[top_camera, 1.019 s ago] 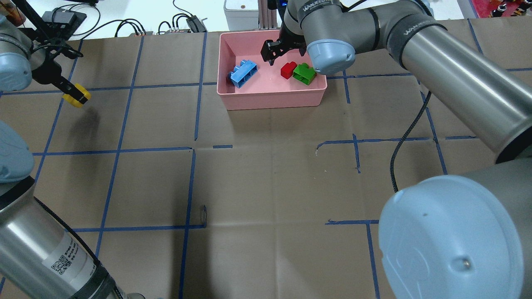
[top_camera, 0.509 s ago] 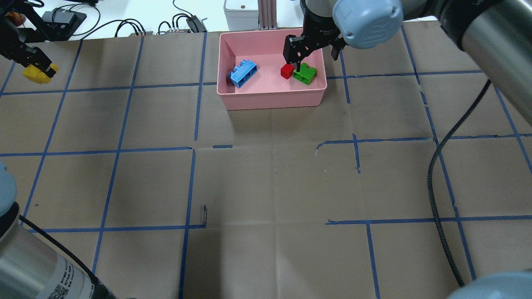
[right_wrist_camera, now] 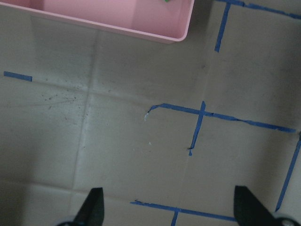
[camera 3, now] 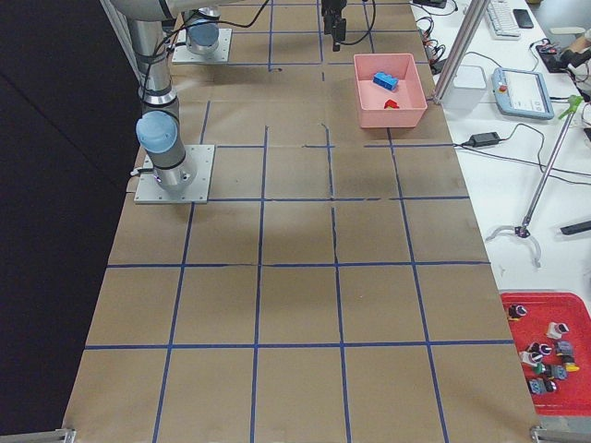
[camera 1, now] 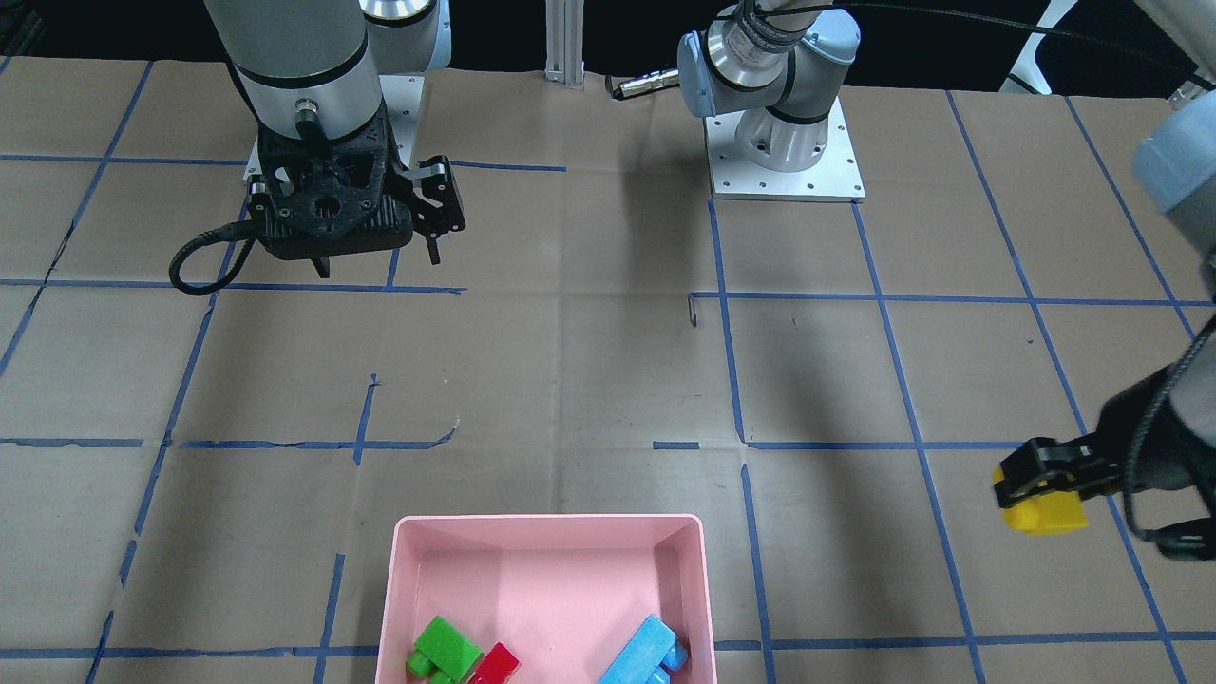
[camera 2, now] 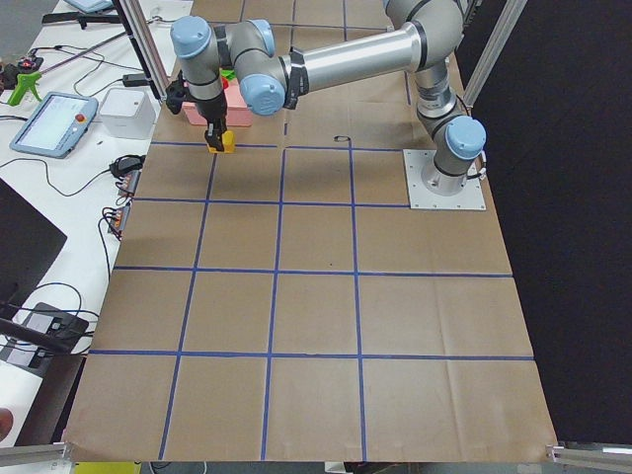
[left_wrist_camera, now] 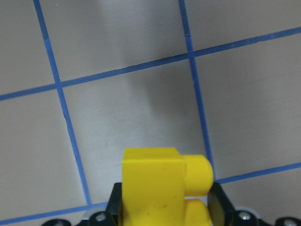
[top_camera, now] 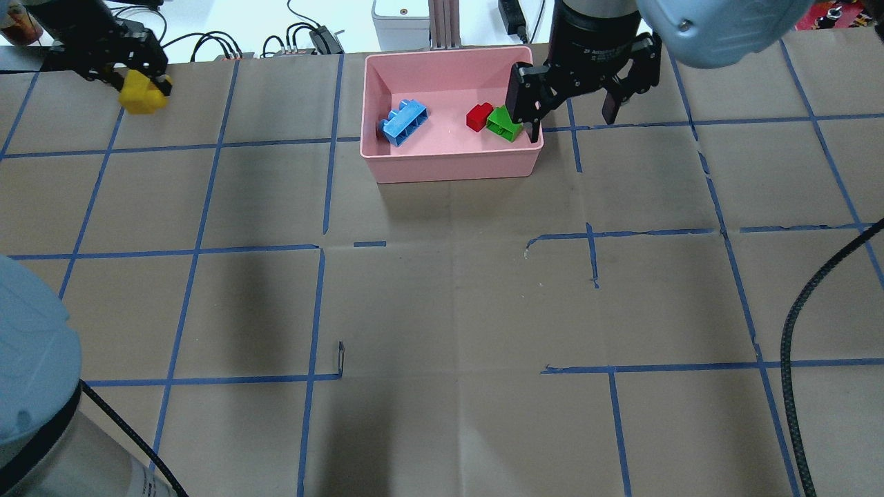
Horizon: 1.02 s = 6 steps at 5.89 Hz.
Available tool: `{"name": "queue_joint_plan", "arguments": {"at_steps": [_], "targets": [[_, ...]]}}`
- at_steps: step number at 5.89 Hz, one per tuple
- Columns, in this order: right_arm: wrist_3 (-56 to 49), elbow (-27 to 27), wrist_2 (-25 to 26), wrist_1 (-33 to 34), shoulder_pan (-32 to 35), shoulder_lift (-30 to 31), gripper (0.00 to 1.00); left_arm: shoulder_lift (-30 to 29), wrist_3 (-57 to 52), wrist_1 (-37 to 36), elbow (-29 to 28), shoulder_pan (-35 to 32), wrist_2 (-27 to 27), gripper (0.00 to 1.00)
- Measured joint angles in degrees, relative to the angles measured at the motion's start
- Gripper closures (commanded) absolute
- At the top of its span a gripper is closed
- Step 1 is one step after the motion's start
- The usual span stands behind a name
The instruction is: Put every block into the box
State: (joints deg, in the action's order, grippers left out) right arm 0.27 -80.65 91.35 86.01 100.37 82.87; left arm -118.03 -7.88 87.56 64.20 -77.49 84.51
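The left gripper (top_camera: 140,81) has its jaws clenched on the yellow block (top_camera: 141,95), which hangs at the far left of the bench (top_camera: 449,310), well apart from the pink box (top_camera: 452,166). In the left wrist view the yellow block (left_wrist_camera: 162,186) fills the gap between the jaws, two round studs poking out to the right, with blue tape lines on the brown paper below it. The right gripper (top_camera: 572,98) is released, its jaws spread wide with nothing between them. In the overhead view it sits at the box's right end, one jaw overlapping the rim, though it is probably raised above it; its height is hard to judge. Inside the box lie the light-blue block (top_camera: 404,121) toward the left, and the red block (top_camera: 478,116) and green block (top_camera: 503,124) touching each other near the right wall.
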Motion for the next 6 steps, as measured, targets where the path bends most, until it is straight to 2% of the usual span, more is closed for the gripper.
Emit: {"name": "queue_joint_plan", "arguments": {"at_steps": [1,3,4,5,6], "targets": [[0.65,-5.25,-0.07,2.07,-1.31,2.94,0.01,-2.43,11.66,-1.57,-2.21,-6.86,-2.99,0.91],[0.29,-13.86,-0.75,6.24,-6.23,7.91,0.01,-9.9,29.07,-10.11,-6.49,-17.77,-4.29,0.91],[-0.29,-15.45,-0.81,6.86,-8.09,9.13,0.0,-14.34,33.16,-16.02,-7.14,-20.82,-2.92,0.77],[-0.82,-15.86,-0.82,7.05,-8.95,9.48,0.0,-17.19,34.44,-19.47,-7.12,-22.41,-1.32,0.24],[-0.99,-15.86,-0.83,7.23,-9.1,9.55,0.0,-17.96,34.73,-20.58,-6.84,-23.05,-0.3,0.02]]}}
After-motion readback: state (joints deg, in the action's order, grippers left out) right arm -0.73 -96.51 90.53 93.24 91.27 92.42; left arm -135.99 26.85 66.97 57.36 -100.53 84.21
